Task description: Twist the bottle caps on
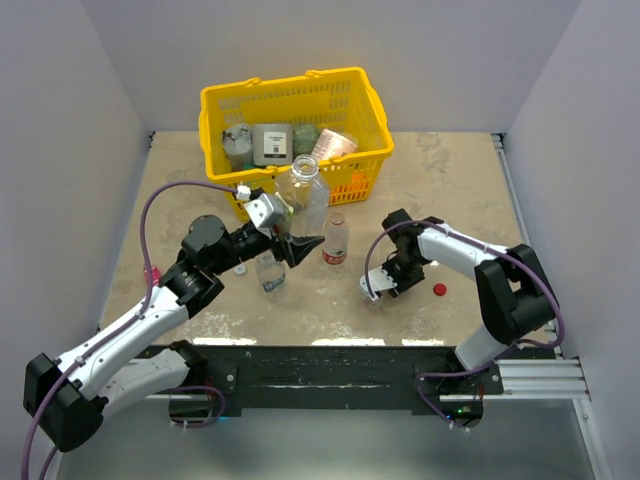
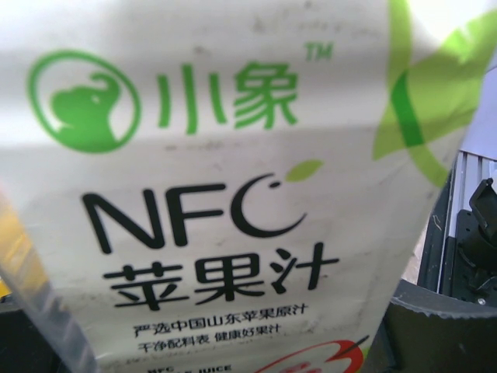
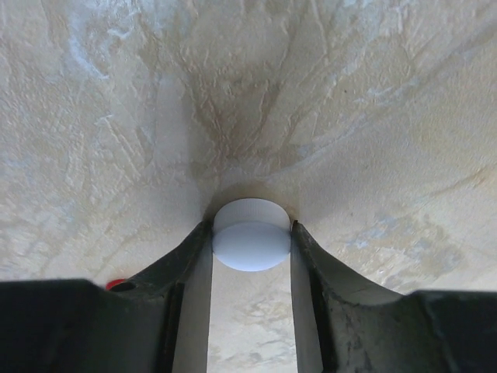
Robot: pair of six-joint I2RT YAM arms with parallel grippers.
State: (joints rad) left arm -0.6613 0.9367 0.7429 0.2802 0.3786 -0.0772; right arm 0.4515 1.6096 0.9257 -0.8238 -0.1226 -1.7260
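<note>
The right gripper is lowered to the table. Its two dark fingers are pressed against opposite sides of a white cap. The cap is grasped while it rests flat on the marbled surface, top upward. A red cap lies loose on the table just to the right of this gripper, apart from it. A sliver of it is also caught at the edge of the right wrist view.

The left gripper is clenched on the lower part of the large bottle, which is held roughly upright just in front of the yellow basket. In the left wrist view the bottle's label fills nearly the whole frame. It is white, printed with a green elephant logo and black lettering.

The short bottle, with its bluish label, stands on the table just on the near side of the left gripper. The slim bottle, red-labelled, stands upright between the two grippers, closer to the left one. Jars and packets are heaped inside the basket at the far side of the table.
</note>
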